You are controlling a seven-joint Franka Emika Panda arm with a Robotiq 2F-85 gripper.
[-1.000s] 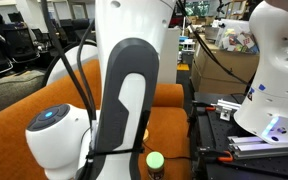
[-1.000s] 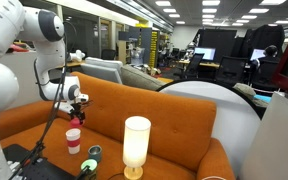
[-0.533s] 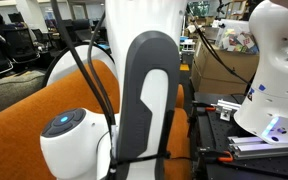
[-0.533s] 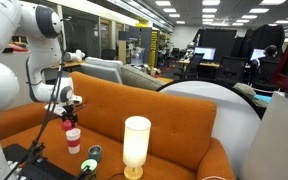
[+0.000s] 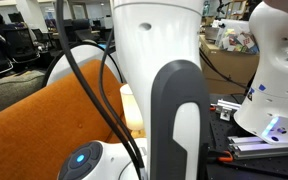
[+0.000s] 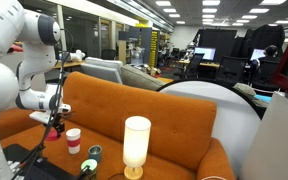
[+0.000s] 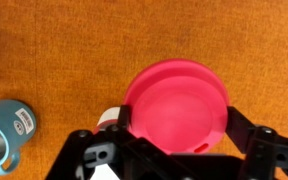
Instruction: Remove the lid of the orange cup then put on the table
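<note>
In the wrist view my gripper (image 7: 177,128) is shut on a round pink-red lid (image 7: 177,100), one finger on each side of it, above the orange sofa (image 7: 134,35). A white cup edge (image 7: 109,117) shows beside one finger. In an exterior view the gripper (image 6: 54,127) hangs low over the sofa (image 6: 124,110), just beside the small red and white cup (image 6: 73,140). In an exterior view the arm (image 5: 164,90) hides the cup and gripper.
A blue mug (image 7: 6,130) lies on the sofa near the gripper. A white lamp (image 6: 136,145) and a small green-topped item (image 6: 94,152) stand by the cup. A black bench (image 5: 234,130) with tools and another robot base (image 5: 274,80) are at one side.
The arm has swung down and sideways, carrying the gripper from above the cup to a lower spot beside it. The cup has not moved.
</note>
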